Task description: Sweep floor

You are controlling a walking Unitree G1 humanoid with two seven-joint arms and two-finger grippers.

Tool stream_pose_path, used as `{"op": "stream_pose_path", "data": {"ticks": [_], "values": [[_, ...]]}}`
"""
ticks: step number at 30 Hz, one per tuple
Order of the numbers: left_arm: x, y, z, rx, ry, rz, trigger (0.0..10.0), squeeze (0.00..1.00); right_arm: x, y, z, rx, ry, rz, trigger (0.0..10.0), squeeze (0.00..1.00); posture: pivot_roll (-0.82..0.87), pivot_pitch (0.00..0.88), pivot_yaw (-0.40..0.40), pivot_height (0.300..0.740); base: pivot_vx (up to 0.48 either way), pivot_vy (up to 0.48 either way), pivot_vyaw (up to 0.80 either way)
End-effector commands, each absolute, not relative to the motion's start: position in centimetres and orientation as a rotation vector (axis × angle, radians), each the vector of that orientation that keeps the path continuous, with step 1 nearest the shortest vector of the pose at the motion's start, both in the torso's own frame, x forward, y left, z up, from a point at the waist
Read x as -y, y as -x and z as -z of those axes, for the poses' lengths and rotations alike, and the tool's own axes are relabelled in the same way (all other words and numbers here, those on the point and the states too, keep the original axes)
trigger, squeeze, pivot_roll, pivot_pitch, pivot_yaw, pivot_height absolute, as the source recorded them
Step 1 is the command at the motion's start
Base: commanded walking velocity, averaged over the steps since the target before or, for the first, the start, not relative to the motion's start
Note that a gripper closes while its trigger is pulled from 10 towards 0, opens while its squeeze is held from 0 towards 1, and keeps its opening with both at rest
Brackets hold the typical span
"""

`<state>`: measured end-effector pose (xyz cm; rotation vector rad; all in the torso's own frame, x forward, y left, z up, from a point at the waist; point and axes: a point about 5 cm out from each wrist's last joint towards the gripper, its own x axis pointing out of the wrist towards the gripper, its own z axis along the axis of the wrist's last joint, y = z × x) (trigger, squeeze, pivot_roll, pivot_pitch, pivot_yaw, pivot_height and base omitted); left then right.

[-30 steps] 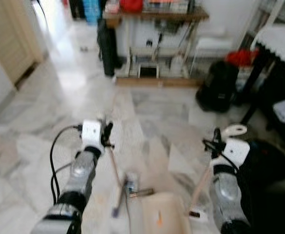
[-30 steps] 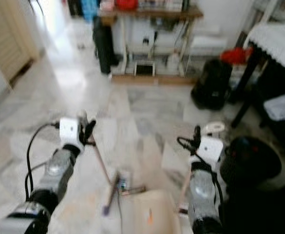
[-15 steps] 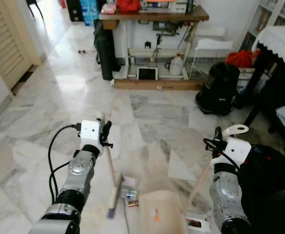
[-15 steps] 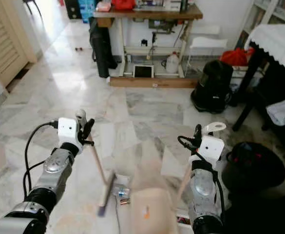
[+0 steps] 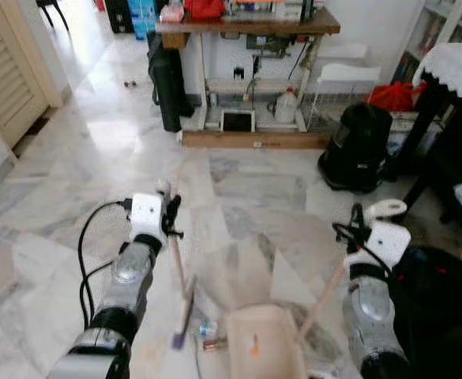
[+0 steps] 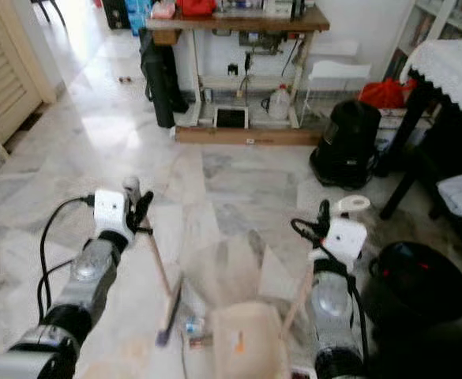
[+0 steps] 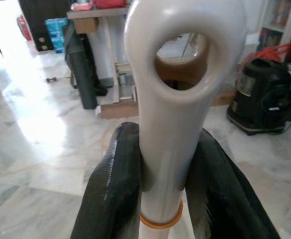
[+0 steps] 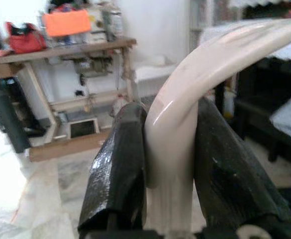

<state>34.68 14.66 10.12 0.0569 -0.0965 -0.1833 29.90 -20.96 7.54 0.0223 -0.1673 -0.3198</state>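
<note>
A: What does the head view show?

B: A marble floor (image 5: 96, 158) runs to a wooden table (image 5: 246, 24) at the far wall, with a black vacuum cleaner (image 5: 361, 150) to its right. The left gripper (image 5: 167, 215) is clamped on the top of a broom (image 5: 179, 284), whose pale handle slants down to a head resting on the floor beside small bits of litter (image 5: 207, 332). The right gripper (image 5: 355, 225) grips the curved top of a dustpan (image 5: 262, 343); its pole slopes down and leftward to a beige pan lying on the floor just right of the litter.

A: And the left wrist view?

B: Both black fingers (image 7: 110, 199) press against a white handle with an oval hanging hole at its end and an orange ring lower down. The table and floor lie behind.

A: The right wrist view?

B: Two black fingers (image 8: 118, 174) close tightly on the cream, hooked dustpan handle (image 8: 180, 129). The table stands in the background, blurred.
</note>
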Motion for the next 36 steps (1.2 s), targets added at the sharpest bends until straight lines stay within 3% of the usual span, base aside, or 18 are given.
{"op": "stream_pose_path", "data": {"ticks": [1,36], "values": [[-14.8,-34.9,-10.8,0.131,-0.049,0.180,10.0,0.00,20.8,-30.3,-8.4,0.204,-0.011,0.305,10.0,0.00,0.06,0.009,0.006,0.740,0.000,0.000,0.00],[-14.9,-35.2,-12.0,0.170,-0.058,0.184,10.0,0.00,21.3,-30.3,-8.5,0.205,0.006,0.317,10.0,0.00,0.06,0.039,0.015,0.740,0.000,0.000,0.00]]}}
